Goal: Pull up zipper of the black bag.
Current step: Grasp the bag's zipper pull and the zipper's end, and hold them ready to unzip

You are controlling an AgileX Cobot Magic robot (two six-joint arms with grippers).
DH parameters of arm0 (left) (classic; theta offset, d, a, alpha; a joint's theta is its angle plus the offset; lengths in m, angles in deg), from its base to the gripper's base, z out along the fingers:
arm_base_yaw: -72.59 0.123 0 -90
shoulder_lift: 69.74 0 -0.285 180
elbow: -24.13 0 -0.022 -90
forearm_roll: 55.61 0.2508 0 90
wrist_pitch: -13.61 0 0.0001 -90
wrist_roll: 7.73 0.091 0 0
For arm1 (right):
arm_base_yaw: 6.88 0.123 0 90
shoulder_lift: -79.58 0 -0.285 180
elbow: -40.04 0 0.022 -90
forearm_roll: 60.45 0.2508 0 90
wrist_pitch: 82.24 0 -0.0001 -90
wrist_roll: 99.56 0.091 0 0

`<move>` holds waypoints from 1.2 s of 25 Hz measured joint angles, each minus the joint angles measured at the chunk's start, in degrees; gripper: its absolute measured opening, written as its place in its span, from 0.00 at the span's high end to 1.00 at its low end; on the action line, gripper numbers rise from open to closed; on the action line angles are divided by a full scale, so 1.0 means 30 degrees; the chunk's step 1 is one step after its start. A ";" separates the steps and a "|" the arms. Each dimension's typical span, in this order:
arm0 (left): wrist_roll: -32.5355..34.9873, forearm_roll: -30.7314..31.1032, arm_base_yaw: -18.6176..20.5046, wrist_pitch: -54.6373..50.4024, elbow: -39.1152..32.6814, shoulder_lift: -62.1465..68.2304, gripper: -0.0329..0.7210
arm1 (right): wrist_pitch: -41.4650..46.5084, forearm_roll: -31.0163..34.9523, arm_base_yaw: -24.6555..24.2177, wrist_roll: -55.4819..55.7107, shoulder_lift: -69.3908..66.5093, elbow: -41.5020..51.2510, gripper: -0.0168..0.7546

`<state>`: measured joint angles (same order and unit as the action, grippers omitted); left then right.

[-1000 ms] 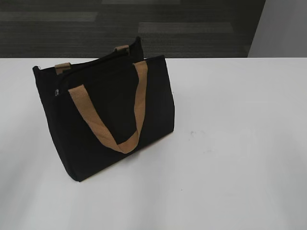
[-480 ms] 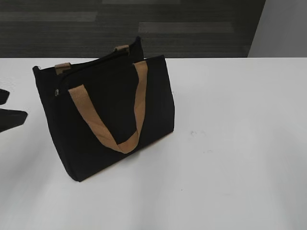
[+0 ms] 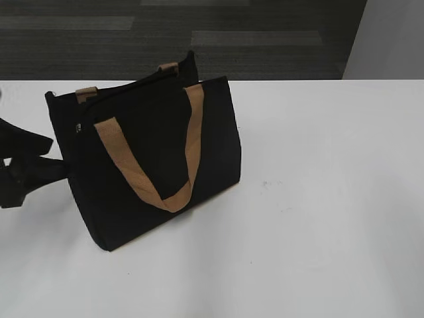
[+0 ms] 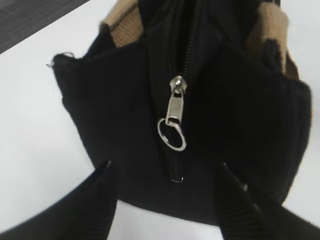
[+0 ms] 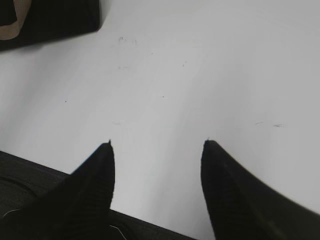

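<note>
The black bag (image 3: 152, 159) stands upright on the white table (image 3: 318, 199), with a tan strap handle (image 3: 165, 172) hanging down its front. My left gripper (image 3: 56, 159) is open at the bag's left end, its tips close to the fabric. In the left wrist view the bag's end (image 4: 125, 110) fills the frame and the silvery zipper pull (image 4: 173, 117) hangs on the zip line, just above and between my open fingers (image 4: 95, 195). My right gripper (image 5: 157, 145) is open and empty over bare table; it is out of the exterior view.
Dark carpet floor (image 3: 165, 33) lies beyond the table's far edge. The bag's lower corner (image 5: 50, 20) shows at the top left of the right wrist view. The table's near edge (image 5: 150, 225) runs under my right gripper.
My left gripper has come in from the left edge and moved right up to the bag's left end. The bag has not moved.
</note>
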<state>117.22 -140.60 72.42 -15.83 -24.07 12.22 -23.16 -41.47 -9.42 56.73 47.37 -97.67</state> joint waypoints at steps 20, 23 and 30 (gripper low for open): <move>0.7858 -0.4714 0.0000 -0.1938 0.0017 0.6250 0.38 | -0.0002 0.0000 0.0000 -0.0006 0.0000 0.0000 0.42; 0.7917 -0.4731 0.0000 -0.1958 0.0017 0.6285 0.44 | -0.0002 0.0000 0.0000 -0.0023 0.0000 0.0000 0.42; 0.7918 -0.4714 0.0000 -0.2005 0.0340 0.6285 0.57 | -0.0002 0.0000 0.0000 -0.0023 0.0000 0.0000 0.42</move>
<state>140.97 -154.74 72.42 -21.84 -23.05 31.08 -23.17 -41.47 -9.42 56.66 47.37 -97.67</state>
